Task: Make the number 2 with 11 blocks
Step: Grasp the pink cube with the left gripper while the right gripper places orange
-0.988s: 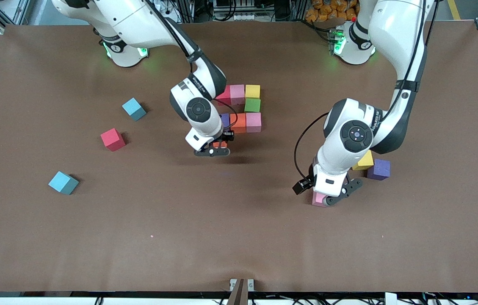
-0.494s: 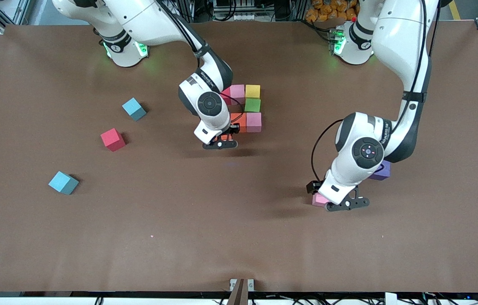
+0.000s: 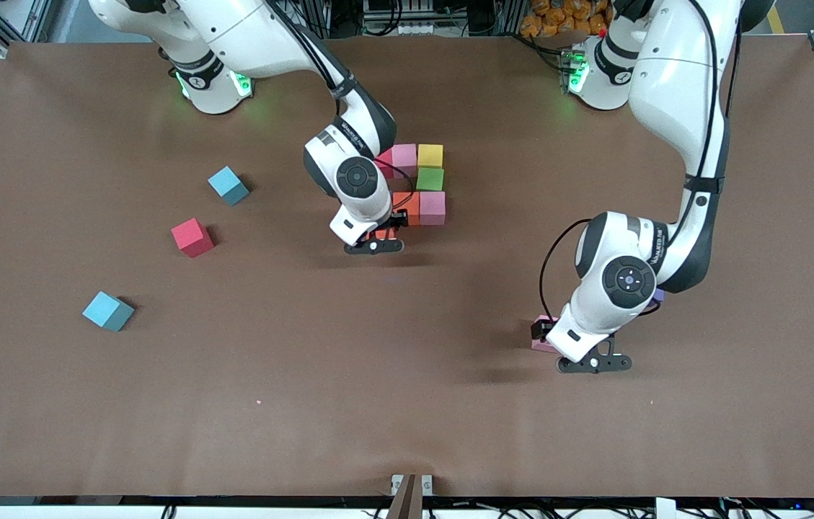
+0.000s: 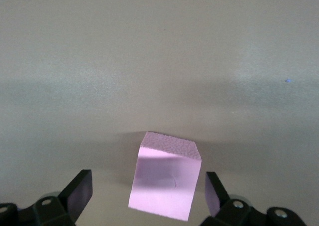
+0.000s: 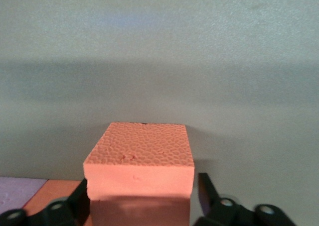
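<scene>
The partly built number 2 sits mid-table: a red block (image 3: 383,161), pink (image 3: 404,157), yellow (image 3: 430,155), green (image 3: 430,179), orange (image 3: 407,207) and pink (image 3: 432,207). My right gripper (image 3: 375,244) (image 5: 143,188) stands at the cluster's camera-side edge, open around an orange block (image 3: 381,233) (image 5: 139,161) that rests on the table, with a gap at one finger. A purple block (image 5: 14,192) lies beside it. My left gripper (image 3: 594,362) (image 4: 147,186) hangs open over a loose pink block (image 3: 541,337) (image 4: 164,178). Another purple block (image 3: 658,294) peeks from under the left arm.
A loose red block (image 3: 192,236) and two light-blue cubes (image 3: 228,185) (image 3: 108,311) lie toward the right arm's end of the table (image 3: 407,404). Bare brown surface stretches along the table's camera-side half.
The right gripper carried the orange block in against the cluster, set it down and parted its fingers. The left arm shifted over the pink block, covering the yellow block.
</scene>
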You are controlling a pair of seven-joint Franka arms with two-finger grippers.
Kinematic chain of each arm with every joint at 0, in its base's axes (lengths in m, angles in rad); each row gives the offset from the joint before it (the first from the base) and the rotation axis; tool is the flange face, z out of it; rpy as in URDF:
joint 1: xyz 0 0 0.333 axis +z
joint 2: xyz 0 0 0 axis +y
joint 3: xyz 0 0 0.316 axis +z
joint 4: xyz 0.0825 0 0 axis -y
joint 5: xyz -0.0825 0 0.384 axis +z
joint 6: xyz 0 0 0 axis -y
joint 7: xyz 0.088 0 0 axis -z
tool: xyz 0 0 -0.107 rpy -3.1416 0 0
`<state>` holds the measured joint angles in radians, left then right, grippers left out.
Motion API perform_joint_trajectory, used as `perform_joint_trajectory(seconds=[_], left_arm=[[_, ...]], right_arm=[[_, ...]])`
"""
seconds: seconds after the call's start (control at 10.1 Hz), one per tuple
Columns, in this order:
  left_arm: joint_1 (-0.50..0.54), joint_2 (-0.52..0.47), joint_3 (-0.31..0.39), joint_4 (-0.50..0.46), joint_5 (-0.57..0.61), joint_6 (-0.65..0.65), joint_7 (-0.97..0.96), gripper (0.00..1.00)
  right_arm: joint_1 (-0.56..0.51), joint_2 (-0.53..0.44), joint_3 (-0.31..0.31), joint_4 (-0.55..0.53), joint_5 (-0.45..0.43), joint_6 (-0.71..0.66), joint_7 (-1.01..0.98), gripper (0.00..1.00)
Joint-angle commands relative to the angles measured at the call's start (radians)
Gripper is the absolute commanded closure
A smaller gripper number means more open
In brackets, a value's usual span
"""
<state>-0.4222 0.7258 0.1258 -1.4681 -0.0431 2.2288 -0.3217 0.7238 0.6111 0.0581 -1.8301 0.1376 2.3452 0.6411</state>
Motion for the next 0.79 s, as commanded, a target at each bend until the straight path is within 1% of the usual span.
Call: perform_joint_trajectory(seconds=[0.0, 0.2, 0.4, 0.59, 0.69], left_arm=[[-0.015, 0.032, 0.020, 0.040, -0.031, -0.008, 0.022, 0.00], [-0.024, 0.052, 0.020, 0.037, -0.029, -0.006, 0.026, 0.00], [-0.026, 0.053, 0.020, 0.029, -0.029, -0.006, 0.026, 0.00], [-0.026, 0.067, 0.018, 0.029, -0.021, -0.006, 0.030, 0.00], [-0.026, 0.070, 0.018, 0.029, -0.021, -0.006, 0.036, 0.00]], right_arm=[[-0.001, -0.045, -0.011, 0.002, -0.015, -0.033, 0.045, 0.00], [-0.023, -0.132, -0.029, 0.002, -0.015, -0.123, 0.048, 0.00], [-0.096, -0.201, -0.040, -0.001, -0.015, -0.210, 0.045, 0.00], [-0.202, -0.221, -0.041, -0.006, -0.022, -0.245, -0.004, 0.00], [-0.254, -0.223, -0.043, -0.006, -0.032, -0.272, -0.073, 0.00]])
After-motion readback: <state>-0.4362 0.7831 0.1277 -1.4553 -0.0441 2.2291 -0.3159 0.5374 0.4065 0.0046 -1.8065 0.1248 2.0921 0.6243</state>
